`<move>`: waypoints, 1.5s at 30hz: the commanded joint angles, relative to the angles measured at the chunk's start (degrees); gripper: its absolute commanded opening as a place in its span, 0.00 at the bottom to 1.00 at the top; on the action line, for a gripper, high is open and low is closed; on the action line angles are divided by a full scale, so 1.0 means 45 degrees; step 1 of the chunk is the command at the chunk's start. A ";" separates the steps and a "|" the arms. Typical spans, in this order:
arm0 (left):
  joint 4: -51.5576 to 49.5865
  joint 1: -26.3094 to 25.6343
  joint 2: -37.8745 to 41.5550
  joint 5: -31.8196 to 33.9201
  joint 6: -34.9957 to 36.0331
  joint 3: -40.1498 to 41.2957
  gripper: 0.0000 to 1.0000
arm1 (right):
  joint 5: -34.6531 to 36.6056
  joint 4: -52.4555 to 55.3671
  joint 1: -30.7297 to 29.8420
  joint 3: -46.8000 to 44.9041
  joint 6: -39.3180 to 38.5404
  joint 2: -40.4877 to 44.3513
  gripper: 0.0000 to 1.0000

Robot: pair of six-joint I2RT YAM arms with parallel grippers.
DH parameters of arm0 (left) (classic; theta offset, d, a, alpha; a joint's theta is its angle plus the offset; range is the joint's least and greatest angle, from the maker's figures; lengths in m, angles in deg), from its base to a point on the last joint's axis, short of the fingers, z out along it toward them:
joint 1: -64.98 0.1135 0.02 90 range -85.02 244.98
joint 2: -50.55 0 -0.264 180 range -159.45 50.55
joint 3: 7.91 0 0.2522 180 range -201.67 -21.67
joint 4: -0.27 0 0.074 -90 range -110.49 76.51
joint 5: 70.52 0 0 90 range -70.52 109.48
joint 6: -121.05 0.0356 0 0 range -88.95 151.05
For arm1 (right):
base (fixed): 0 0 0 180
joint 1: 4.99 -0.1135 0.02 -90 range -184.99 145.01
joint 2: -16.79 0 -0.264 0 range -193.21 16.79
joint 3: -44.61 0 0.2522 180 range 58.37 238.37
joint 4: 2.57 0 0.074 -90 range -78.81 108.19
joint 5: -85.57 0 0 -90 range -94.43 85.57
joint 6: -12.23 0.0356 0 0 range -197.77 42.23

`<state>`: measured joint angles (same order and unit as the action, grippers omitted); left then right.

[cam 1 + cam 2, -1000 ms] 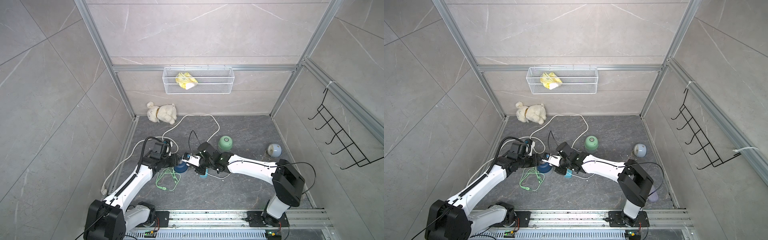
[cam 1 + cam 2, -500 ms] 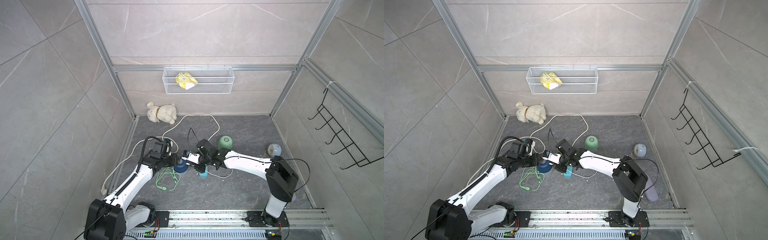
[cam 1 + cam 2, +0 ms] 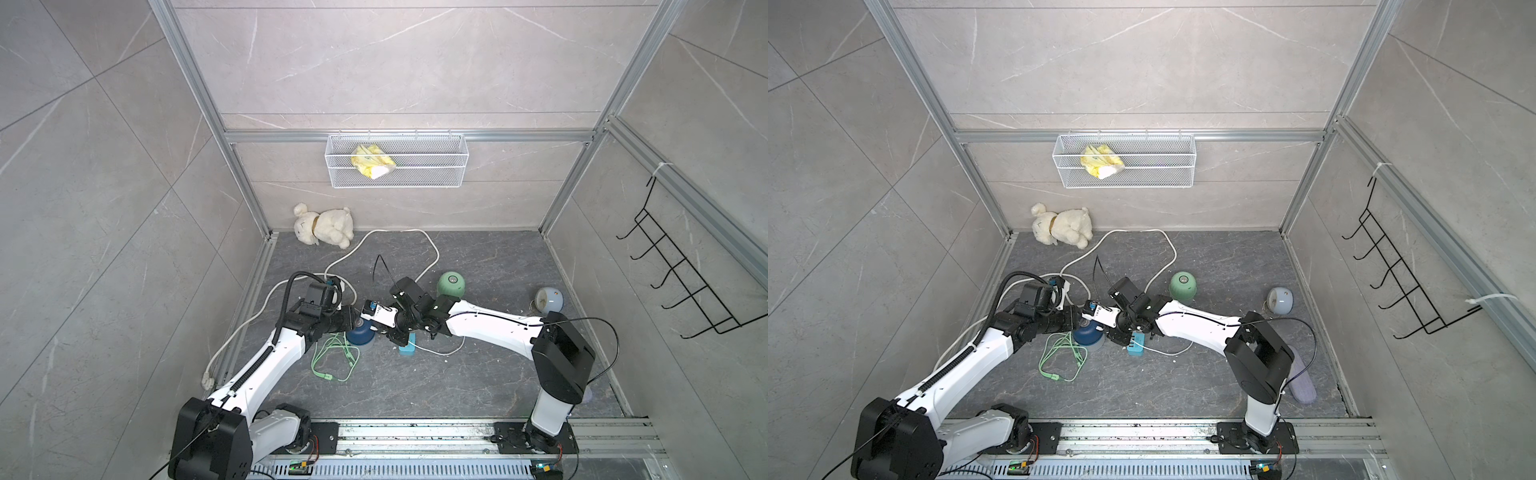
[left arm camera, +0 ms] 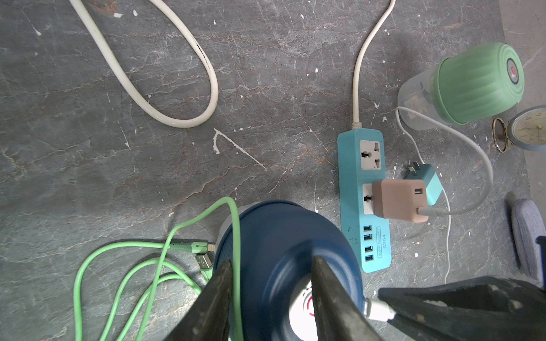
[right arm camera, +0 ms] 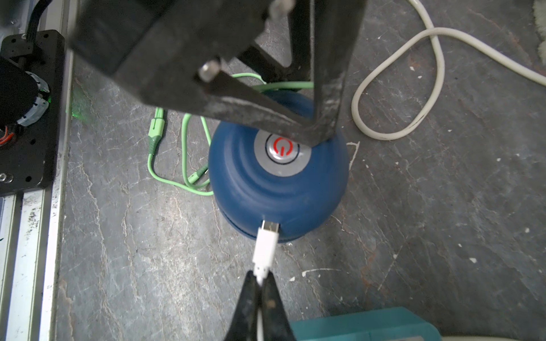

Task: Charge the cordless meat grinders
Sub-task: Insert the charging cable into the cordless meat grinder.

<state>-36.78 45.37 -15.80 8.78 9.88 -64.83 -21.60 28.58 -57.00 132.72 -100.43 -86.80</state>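
Note:
The navy blue meat grinder (image 5: pixel 277 189) stands on the floor, its silver button (image 5: pixel 282 153) on top. My left gripper (image 4: pixel 270 265) is shut on its dome, one finger on the button, the other at the far side beside the green cable (image 4: pixel 118 265). My right gripper (image 5: pixel 260 276) is shut on a white USB plug (image 5: pixel 265 245) whose metal tip meets the port low on the dome. How deep it sits I cannot tell. In both top views the grippers meet over this grinder (image 3: pixel 359 336) (image 3: pixel 1088 336). The mint green grinder (image 3: pixel 450 284) (image 3: pixel 1182 286) (image 4: pixel 478 82) stands apart behind my right arm.
A teal power strip (image 4: pixel 365 200) (image 3: pixel 406 348) lies beside the navy grinder, carrying a pink charger (image 4: pixel 399 203); a teal adapter (image 4: pixel 425 183) lies loose. A pale blue ball clock (image 3: pixel 548 300) sits at the right, a plush dog (image 3: pixel 324 226) at the back left, and white cord loops (image 3: pixel 390 245) cross the floor.
My right arm has barely moved, still holding the white plug at the navy grinder's side. The left gripper has stayed on the dome.

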 commanded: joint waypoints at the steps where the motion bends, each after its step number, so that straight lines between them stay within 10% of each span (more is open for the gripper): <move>1: -0.1582 -0.0255 -0.0394 -0.0883 0.0133 0.0499 0.44 | 0.0016 -0.0983 -0.0200 0.0756 0.0365 -0.0309 0.00; 45: -0.1592 -0.1363 -0.0096 -0.1336 0.0279 0.0625 0.43 | 0.0787 -0.0818 -0.0240 0.1649 0.2359 -0.0787 0.00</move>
<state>-35.47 42.33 -15.27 13.17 10.56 -64.59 -18.13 33.45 -57.42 137.05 -90.92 -88.77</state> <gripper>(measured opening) 0.433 0.054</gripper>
